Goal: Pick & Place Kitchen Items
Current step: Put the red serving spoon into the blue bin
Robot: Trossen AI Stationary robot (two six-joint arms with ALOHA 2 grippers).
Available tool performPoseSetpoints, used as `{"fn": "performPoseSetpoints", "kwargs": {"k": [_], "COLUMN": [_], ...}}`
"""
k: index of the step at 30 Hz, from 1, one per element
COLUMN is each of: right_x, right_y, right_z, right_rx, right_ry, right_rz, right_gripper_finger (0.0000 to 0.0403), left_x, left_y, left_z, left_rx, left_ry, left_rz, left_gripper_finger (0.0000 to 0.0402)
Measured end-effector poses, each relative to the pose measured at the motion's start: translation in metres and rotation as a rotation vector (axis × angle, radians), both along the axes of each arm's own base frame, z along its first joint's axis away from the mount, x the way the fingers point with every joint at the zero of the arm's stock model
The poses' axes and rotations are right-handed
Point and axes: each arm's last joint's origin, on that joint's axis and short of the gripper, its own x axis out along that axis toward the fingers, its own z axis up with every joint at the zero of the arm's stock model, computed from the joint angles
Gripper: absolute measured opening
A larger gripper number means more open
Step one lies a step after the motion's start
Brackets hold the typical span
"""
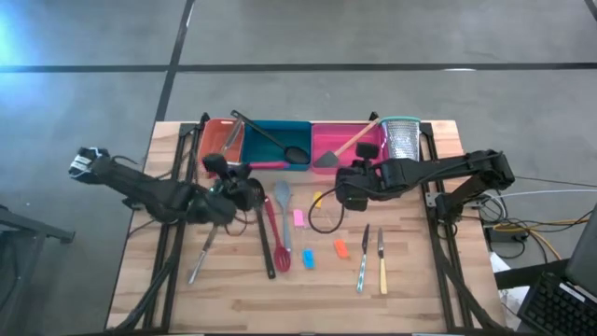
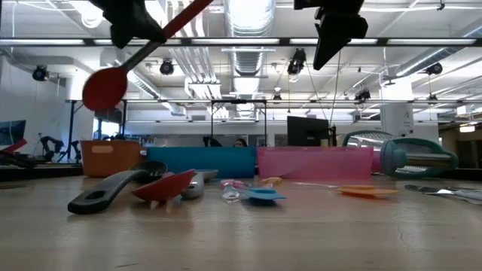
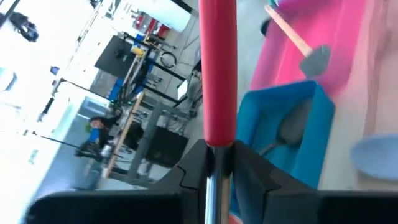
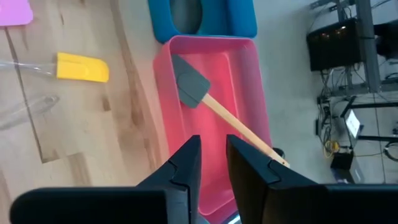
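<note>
My left gripper (image 1: 231,193) is up over the table's left middle, shut on a red long-handled spoon (image 2: 105,86). My right gripper (image 1: 345,191) hovers high near the pink tray (image 4: 242,93), which shows beyond its fingers in the right wrist view. Its fingers stand a narrow gap apart and hold nothing. A grey spatula with a wooden handle (image 4: 193,84) lies in that tray. A black spoon (image 1: 275,142) lies in the teal tray. On the table rest a red spoon (image 1: 278,245), a grey spatula (image 1: 283,199), a metal utensil (image 1: 201,257), two knives (image 1: 364,257) and small pink, yellow, blue and orange tools. My left gripper pinches the red spoon between its two fingers, where the red handle (image 3: 217,74) ends and a metal shaft (image 3: 214,180) begins. The spoon is lifted clear and slanted. Its round head (image 2: 105,86) hangs lower toward the table's left and its handle rises to the right.
Orange (image 1: 216,135), teal (image 1: 280,131) and pink (image 1: 326,135) trays line the far edge, with a metal grater (image 1: 401,138) at their right. A black cable loop (image 1: 322,221) lies near the yellow tool. The near strip of the table is bare wood.
</note>
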Motion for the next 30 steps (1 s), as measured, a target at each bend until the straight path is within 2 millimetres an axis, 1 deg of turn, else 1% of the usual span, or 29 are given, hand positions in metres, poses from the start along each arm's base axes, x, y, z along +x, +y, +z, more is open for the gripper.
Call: {"fn": "performPoseSetpoints", "kwargs": {"k": [3,7,10,15,19,22,30], "right_x": [-0.001,-0.004,-0.009,-0.015,-0.021,-0.025,-0.028], "right_y": [0.000,0.000,-0.001,-0.003,-0.005,-0.006,-0.006], "right_z": [0.000,-0.003,-0.005,-0.006,-0.007,-0.006,-0.002], "right_rx": [0.002,0.004,0.004,-0.008,-0.040,-0.041,-0.038], "right_ry": [-0.007,-0.003,0.006,-0.007,-0.033,-0.061,-0.108], "right_rz": [-0.005,-0.013,-0.016,-0.038,-0.054,-0.047,-0.045], "right_gripper_finger": [0.0064,0.0065,0.0067,0.0070,0.0067,0.0063,0.0060], "left_x": [0.002,0.001,-0.005,-0.015,-0.022,-0.023,-0.008], "left_y": [0.015,0.041,0.062,0.098,0.125,0.142,0.179], "left_z": [0.005,0.007,0.003,-0.009,-0.019,-0.026,-0.046], "left_rx": [-0.046,-0.069,-0.060,-0.104,-0.160,-0.195,-0.241], "left_ry": [-0.119,-0.355,-0.519,-0.784,-0.943,-1.007,-1.145], "left_rz": [-0.074,-0.211,-0.282,-0.409,-0.428,-0.399,-0.316], "left_gripper_finger": [0.0047,0.0047,0.0047,0.0046,0.0046,0.0046,0.0046]}}
